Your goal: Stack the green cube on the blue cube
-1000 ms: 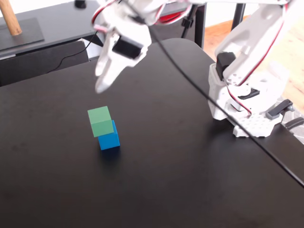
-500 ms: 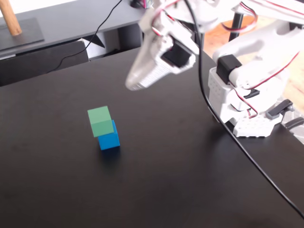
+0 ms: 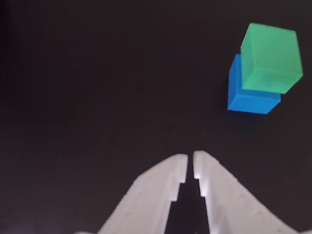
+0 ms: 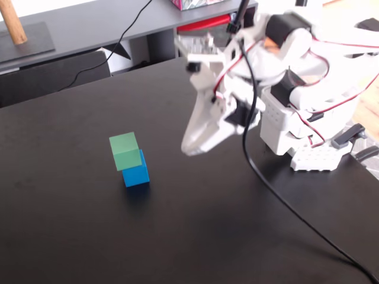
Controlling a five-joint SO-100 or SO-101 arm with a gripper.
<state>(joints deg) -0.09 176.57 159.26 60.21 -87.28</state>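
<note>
The black table (image 4: pixel 89 236) carries the whole work area, with the white arm's base (image 4: pixel 308 151) bolted at the right of the fixed view and a black cable (image 4: pixel 284 204) trailing across the surface toward the lower right.

The gripper (image 4: pixel 190 147) hangs above the table, well apart from the cubes and to their right in the fixed view. In the wrist view the gripper (image 3: pixel 190 163) shows its two pale fingers drawn together, only a thin slit between the tips, and nothing held between them.

The blue cube (image 4: pixel 137 174) sits on the table left of centre. The green cube (image 4: pixel 125 151) rests on top of it, touching, but offset toward the left and rear in the fixed view, so that it overhangs. The wrist view confirms this: green cube (image 3: pixel 271 58) covers only part of the blue cube (image 3: pixel 246 95).

Assessment: the stack is made and stands free of the gripper. The task appears complete; nothing remains but clearing the arm. The overhang looks tolerable, though less secure than a square seating.
</note>
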